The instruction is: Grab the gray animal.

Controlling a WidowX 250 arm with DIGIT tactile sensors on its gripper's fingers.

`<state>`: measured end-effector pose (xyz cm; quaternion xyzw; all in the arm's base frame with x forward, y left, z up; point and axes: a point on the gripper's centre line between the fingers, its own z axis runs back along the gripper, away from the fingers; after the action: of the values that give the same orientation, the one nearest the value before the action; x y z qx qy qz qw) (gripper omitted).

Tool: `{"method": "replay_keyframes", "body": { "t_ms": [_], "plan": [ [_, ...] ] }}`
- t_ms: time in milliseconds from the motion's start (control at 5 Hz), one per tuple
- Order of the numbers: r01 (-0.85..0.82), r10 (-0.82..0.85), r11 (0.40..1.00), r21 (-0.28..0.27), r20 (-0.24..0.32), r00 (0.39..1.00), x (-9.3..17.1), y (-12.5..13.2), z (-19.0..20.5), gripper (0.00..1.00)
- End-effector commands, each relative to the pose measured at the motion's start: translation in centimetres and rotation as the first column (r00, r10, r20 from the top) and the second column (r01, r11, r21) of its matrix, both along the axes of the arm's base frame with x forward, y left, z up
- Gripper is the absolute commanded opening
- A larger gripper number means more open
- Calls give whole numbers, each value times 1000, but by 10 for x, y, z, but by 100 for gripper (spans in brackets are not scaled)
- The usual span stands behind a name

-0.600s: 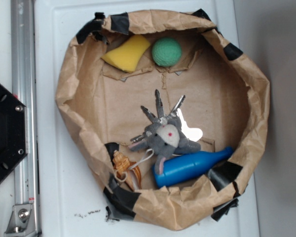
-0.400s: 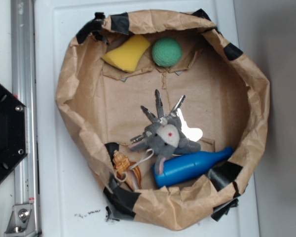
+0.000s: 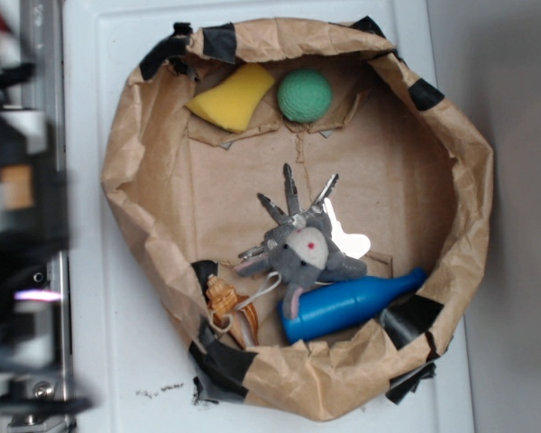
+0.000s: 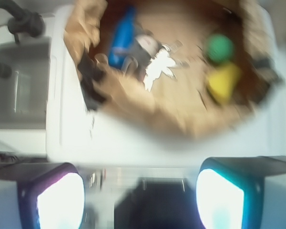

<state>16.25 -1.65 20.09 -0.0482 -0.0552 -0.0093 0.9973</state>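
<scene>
While the tool (image 4: pixel 140 188) hangs with its fingers spread over the counter's (image 3: pixel 117 361) left edge, the gray animal (image 3: pixel 302 254) lies rightward inside the paper bag (image 3: pixel 144 144), touching the blue bottle (image 3: pixel 352 305).

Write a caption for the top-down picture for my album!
Gray plush mouse lies on metal keys beside a blue bottle in a paper-bag nest.

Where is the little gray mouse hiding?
In the exterior view, the gray mouse lies in the paper bag's lower middle, on the keys, touching the blue bottle below it.
</scene>
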Motion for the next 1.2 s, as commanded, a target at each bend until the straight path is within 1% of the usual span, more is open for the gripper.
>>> {"method": "replay_keyframes", "body": {
  "t_ms": [0,200,400,600,800,1000],
  "plan": [
    [45,-43,998,-42,36,998,67,6,-30,100],
    [49,-49,998,-32,24,999,93,8,-64,100],
    [52,-53,999,10,30,998,107,1,-93,100],
    [39,-43,997,60,60,997,121,-6,-119,100],
    [86,-85,996,23,-13,996,124,-16,-147,100],
    [67,-69,998,-19,-101,993,116,-24,-174,96]
  ]
}}
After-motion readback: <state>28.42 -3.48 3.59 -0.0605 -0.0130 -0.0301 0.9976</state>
